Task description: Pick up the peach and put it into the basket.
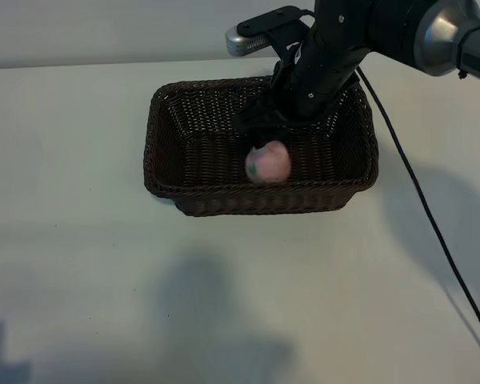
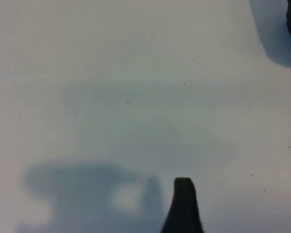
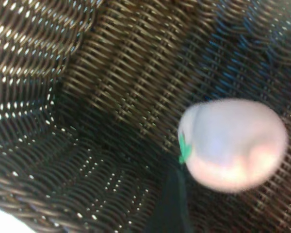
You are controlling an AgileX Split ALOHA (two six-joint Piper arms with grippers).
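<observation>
Peach and basket are seen together. On the white table (image 1: 80, 264) the large dark-brown woven basket (image 1: 168, 172) is set, and nothing but the fruit can be made out inside it. Above the basket's middle the right gripper (image 1: 274, 128) is hung, its fingers parted and nothing gripped. The small pale-pink peach (image 1: 267, 162), marked with a green leaf, is blurred just below that gripper, within the basket's walls and free of the fingers. Over bare table the left gripper (image 2: 183, 204) is held, only one finger being in view.
</observation>
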